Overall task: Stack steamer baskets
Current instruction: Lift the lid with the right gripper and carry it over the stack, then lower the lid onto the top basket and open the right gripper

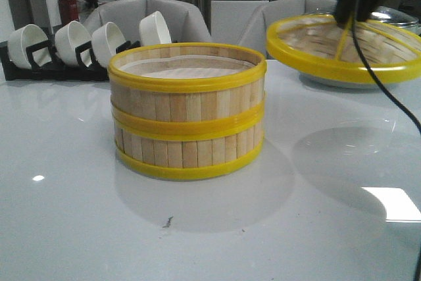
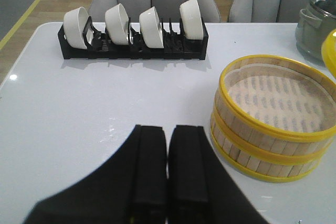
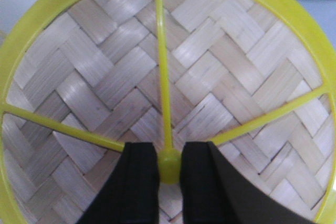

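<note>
Holding the woven lid (image 1: 342, 51) aloft by its knob, your right gripper (image 3: 169, 169) clamped, left gripper (image 2: 168, 174) closed empty, stacked steamer baskets (image 1: 187, 113) on glossy white table (image 1: 79, 195).

Two stacked steamer baskets (image 1: 187, 120) mid-table, bowl rack (image 1: 62, 57) behind-left, lid (image 1: 342, 47) aloft right.

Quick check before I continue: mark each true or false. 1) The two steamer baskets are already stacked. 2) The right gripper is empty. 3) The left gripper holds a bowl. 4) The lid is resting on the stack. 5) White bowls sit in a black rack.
1) True: the two steamer baskets sit one on the other.
2) False: the right gripper is shut on the knob of the woven lid.
3) False: the left gripper is shut, holding nothing, above the table.
4) False: the lid hangs in the air to the right of the stack.
5) True: four bowls stand in the rack.
</note>
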`<state>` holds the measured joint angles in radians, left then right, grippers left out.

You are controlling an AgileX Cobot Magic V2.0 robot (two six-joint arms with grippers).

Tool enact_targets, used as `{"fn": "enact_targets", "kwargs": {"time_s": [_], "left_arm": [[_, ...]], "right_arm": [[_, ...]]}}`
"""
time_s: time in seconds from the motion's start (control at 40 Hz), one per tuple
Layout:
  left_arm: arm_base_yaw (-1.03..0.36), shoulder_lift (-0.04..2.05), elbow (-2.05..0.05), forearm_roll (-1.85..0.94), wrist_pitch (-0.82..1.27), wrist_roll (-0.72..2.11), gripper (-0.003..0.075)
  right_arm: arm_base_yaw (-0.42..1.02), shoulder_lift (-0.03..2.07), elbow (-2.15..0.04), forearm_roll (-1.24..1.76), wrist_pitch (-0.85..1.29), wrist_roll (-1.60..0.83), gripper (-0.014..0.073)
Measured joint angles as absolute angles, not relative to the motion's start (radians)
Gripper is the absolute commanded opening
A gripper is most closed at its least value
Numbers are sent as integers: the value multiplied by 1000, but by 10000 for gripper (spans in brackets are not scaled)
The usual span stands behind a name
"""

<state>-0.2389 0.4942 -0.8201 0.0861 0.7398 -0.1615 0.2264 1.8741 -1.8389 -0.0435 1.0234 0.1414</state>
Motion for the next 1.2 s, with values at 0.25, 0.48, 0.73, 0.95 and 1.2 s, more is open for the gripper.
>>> {"fn": "enact_targets", "kwargs": {"time_s": [0.25, 0.48, 0.73, 0.95, 1.2], "left_arm": [[-239, 494, -820, 86, 740, -161, 85], [-239, 494, -820, 86, 740, -161, 85], [-239, 494, -820, 86, 740, -161, 85], [-239, 494, -820, 86, 740, -161, 85], [-239, 494, -820, 86, 740, -161, 85]], "right_arm": [[409, 1945, -2009, -7, 1065, 118, 56], [515, 2086, -2144, 0, 1106, 114, 56], [552, 2158, -2219, 7, 1108, 110, 56], [552, 2165, -2223, 7, 1096, 110, 56], [552, 2166, -2223, 7, 1092, 110, 56]]}}
